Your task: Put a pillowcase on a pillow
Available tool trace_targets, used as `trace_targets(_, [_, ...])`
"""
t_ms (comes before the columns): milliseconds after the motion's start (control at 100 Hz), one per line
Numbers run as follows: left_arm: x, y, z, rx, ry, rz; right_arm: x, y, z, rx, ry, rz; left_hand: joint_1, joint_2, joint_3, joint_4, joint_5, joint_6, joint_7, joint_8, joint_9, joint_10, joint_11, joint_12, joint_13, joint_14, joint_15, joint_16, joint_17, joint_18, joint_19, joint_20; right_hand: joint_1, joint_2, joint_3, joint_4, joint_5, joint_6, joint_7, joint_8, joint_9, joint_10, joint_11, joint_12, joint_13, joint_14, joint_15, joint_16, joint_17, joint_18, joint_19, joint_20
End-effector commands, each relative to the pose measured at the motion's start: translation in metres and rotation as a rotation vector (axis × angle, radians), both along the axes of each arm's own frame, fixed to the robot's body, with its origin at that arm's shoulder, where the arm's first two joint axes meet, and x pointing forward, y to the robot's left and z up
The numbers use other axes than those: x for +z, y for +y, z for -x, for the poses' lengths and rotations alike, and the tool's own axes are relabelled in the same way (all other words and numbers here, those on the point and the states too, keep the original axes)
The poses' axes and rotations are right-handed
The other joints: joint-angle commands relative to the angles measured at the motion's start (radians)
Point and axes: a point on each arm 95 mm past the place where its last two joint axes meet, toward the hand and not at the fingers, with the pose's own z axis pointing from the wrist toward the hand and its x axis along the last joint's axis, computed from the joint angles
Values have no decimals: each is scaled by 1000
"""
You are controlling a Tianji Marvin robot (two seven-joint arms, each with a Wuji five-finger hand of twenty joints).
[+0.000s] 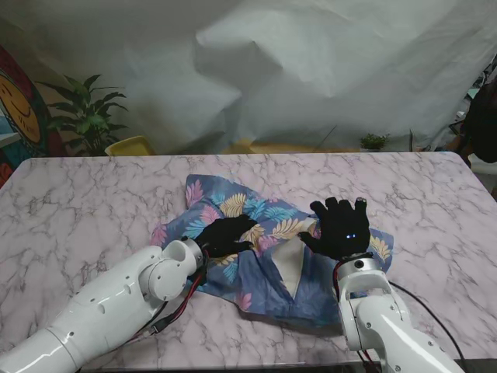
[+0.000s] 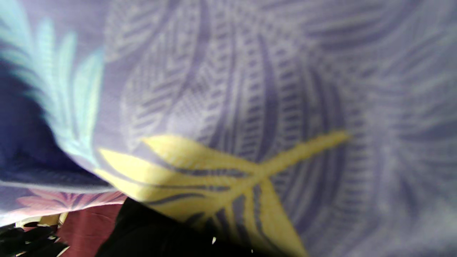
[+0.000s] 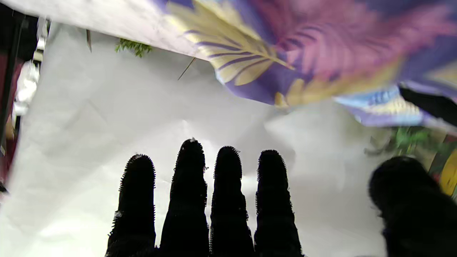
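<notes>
Pillowcase: while it lies rumpled at the middle of the stand view, the leaf-print pillowcase (image 1: 264,233) gapes on its lower side, showing the pillow.
Pillow: a pale wedge of pillow (image 1: 290,266) shows in that gap, lower centre of the frame; the rest is under cloth.
Progress: judged from this, the pillow is largely inside; the exposed wedge has yet to be covered and the wrinkled cloth smoothed out.
Left hand: the left hand (image 1: 225,235) rests on the print left of centre; whether its fingers pinch cloth I cannot tell. Its wrist view is filled by blurred fabric.
Right hand: the right hand (image 1: 342,227) stands right of centre, fingers (image 3: 189,185) straight and apart, holding nothing; whether it touches the cloth I cannot tell.
Tabletop: marbled tabletop (image 1: 93,202) carries it all.
Backdrop: white sheet (image 1: 311,70) across the top, potted plant (image 1: 87,115) at upper left.
</notes>
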Motion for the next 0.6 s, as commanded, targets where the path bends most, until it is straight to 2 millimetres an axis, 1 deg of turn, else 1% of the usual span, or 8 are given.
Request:
trace_targets(0, [-26,3,19,-12,80,-29,3,-9,-14,4,7,56,-14,27,-25,5,-20,-9,8,10,-25,15,-14,7,59,16,83,40,102,48,195,66,1,-41,102,-11,-22,18,-22,12,-33,-7,-3,-6,-12,13,-1,-15,-4,-8,-4,1])
trace_targets(70, [-28,2,22,-14,89,-22,1,-10,-25,11,31,51,-14,27,-25,5,-19,-7,8,11,-23,17,-14,8,63,18,88,43,106,49,206,69,-68,22,57,-22,-40,7,-22,10,-45,-13,-11,-10,-28,27,0,-17,-18,16,-13,-4])
trace_targets(220, [-30,0,25,-25,95,-14,-4,0,-44,18,98,4,-16,29,-25,5,-16,-8,7,13,-21,18,-14,9,67,17,93,46,107,48,219,71,-87,75,-103,-7,-75,-1,-47,3,-77,-3,-19,-14,-59,42,-4,-13,-44,35,-19,-11])
trace_targets(340, [-31,-1,27,-30,96,-7,-9,3,-57,36,145,30,-16,29,-25,5,-16,-8,7,13,-20,19,-14,9,69,16,95,48,110,47,227,71,-64,127,-208,4,-65,-44,-53,16,-61,-47,-31,-21,-63,40,-13,-12,-54,37,-26,-17])
trace_targets(400, [-32,-2,27,-31,96,-4,-11,3,-62,44,180,50,-17,29,-26,5,-14,-8,8,14,-18,19,-13,10,72,15,97,49,110,47,230,71,-44,112,-223,7,-16,-69,-34,26,-17,-79,-27,-20,-41,26,-9,-10,-54,33,-26,-18])
trace_targets(450, [-33,-2,28,-29,97,-1,-13,1,-64,41,214,77,-16,30,-25,5,-13,-8,8,14,-18,19,-14,10,71,16,97,49,109,47,232,71,-2,50,-208,10,11,-73,-21,32,13,-91,-28,-21,-17,19,-6,-9,-45,27,-24,-18])
trace_targets(540, [-34,-2,28,-27,97,4,-15,-5,-63,32,275,177,-18,30,-26,5,-14,-8,7,15,-17,19,-14,10,71,15,98,50,109,50,235,70,16,-114,25,-9,14,-67,-7,29,31,-102,-44,-19,6,4,-22,-10,-32,20,-27,-20])
trace_targets(590, [-34,-2,28,-28,96,4,-13,-9,-61,31,311,219,-18,30,-25,5,-14,-8,7,15,-17,19,-14,10,72,15,98,50,109,50,236,70,38,-171,109,-23,15,-66,-3,23,27,-103,-49,-21,0,-13,-28,-13,-32,11,-37,-25])
